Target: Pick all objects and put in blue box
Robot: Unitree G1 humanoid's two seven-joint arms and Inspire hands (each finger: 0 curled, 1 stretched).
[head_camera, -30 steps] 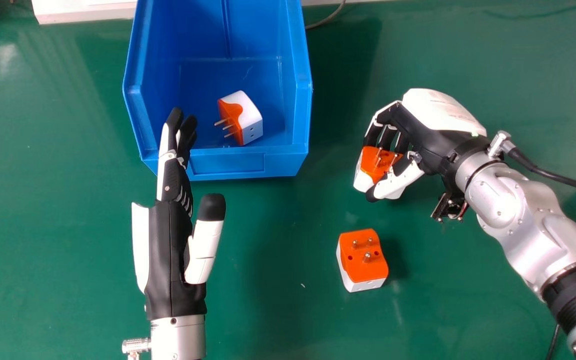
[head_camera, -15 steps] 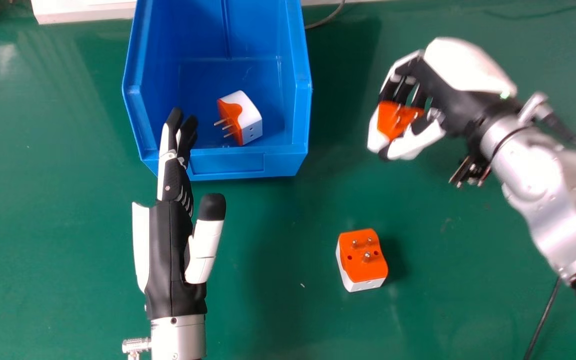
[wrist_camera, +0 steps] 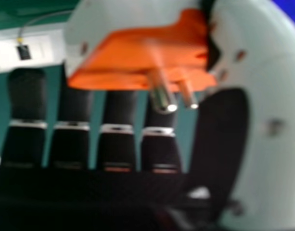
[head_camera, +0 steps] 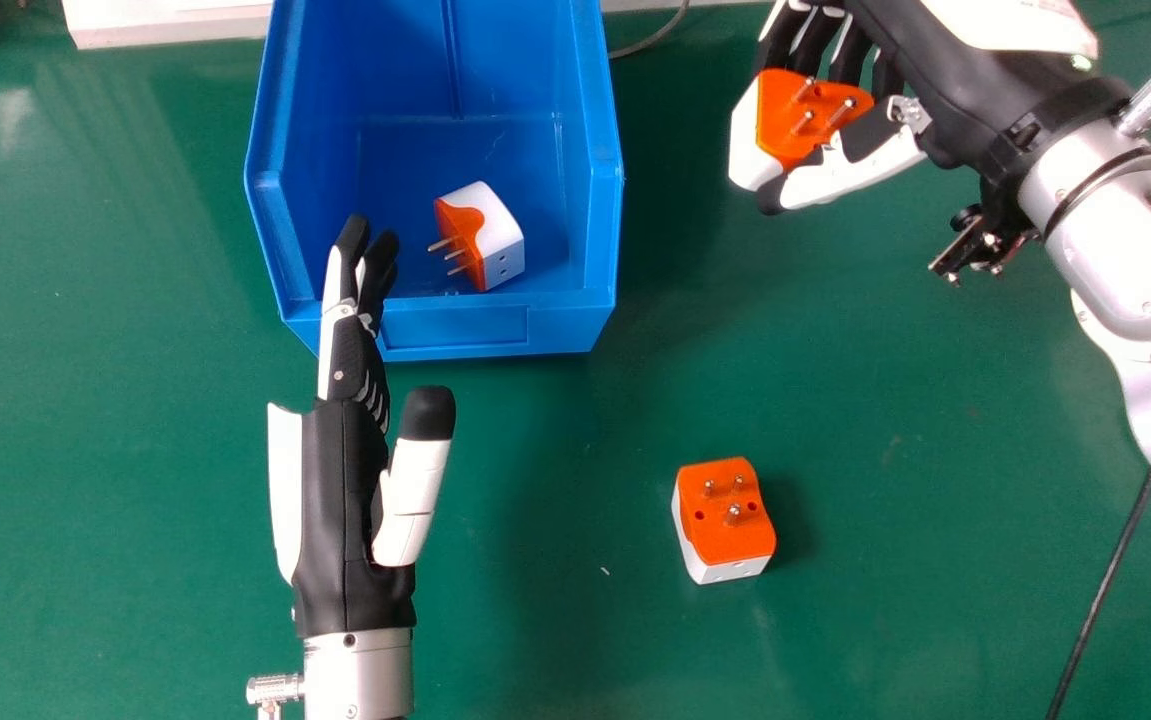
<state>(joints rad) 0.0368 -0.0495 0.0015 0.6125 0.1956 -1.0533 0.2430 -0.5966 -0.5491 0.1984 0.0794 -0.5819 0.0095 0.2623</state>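
Legible texts, labels, numbers and signs: none. Faint print, one item: small marks, too slight to be read, on the smooth white plastic shell (head_camera: 1010,22) covering the back of the black and white right hand (head_camera: 955,90), at the top edge of the head view.

Through the head view I saw a green table (head_camera: 135,450) with a pale fleck (head_camera: 605,571) on it. White panels (head_camera: 170,26) stood along its far side, and a grey cable (head_camera: 653,38) curved near them. The right hand view was blurred, but a thin cord (wrist_camera: 44,17) seemed to meet a small dark plug (wrist_camera: 24,52) against white.
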